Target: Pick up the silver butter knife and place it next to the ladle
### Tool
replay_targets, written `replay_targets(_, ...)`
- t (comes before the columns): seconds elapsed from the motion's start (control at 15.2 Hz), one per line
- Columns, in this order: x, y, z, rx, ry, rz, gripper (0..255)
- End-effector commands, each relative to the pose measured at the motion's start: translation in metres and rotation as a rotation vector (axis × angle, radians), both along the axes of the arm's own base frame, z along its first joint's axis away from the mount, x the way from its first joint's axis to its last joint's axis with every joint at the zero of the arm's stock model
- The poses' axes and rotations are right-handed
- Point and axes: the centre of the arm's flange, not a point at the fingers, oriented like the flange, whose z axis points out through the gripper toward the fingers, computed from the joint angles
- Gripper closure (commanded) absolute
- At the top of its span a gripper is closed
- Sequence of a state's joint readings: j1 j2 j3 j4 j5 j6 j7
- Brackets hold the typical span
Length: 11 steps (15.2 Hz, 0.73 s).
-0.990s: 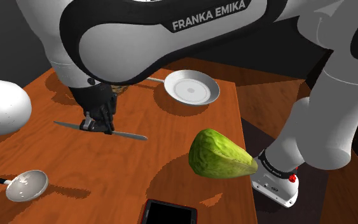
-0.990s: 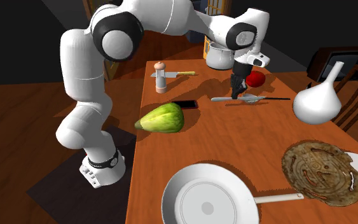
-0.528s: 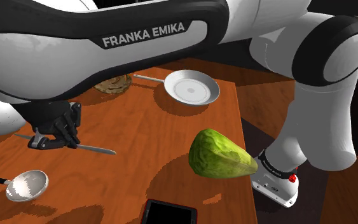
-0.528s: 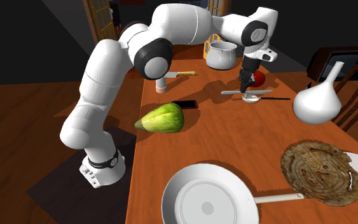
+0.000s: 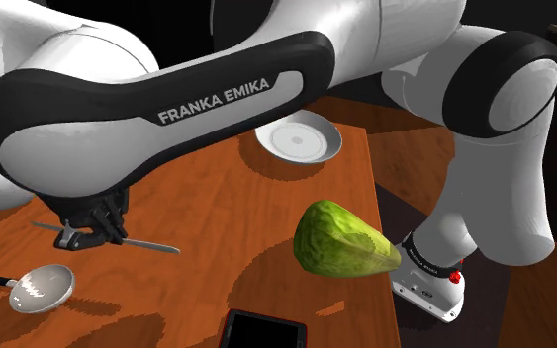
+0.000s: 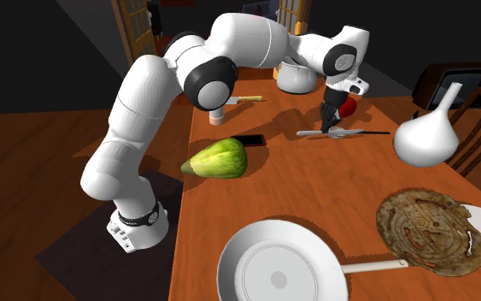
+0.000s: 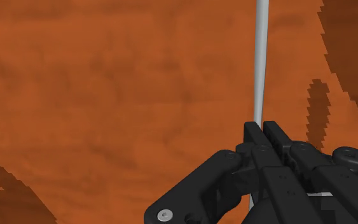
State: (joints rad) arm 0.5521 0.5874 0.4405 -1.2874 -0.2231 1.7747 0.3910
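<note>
Right now the gripper (image 5: pixel 90 229) is shut tight on the butter knife (image 5: pixel 152 244), holding it abt mid-length (blade runs straight out past the fingertips in wrist view). Knife sits roughly level over the table (image 5: pixel 236 203), long axis across the shoulder view, just beside the ladle (image 5: pixel 41 287). Green squash (image 5: pixel 340 239) & black phone (image 5: pixel 261 331) lie close together, nearer the stand.
</note>
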Motion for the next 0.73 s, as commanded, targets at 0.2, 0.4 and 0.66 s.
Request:
replay_targets(0.2, 0.000, 0.001, -0.026, 0.000, 0.000, 0.000, 255)
replay_targets(0.4, 0.000, 0.001, -0.042, 0.000, 0.000, 0.000, 255)
replay_targets(0.66, -0.001, 0.001, -0.056, 0.000, 0.000, 0.000, 255)
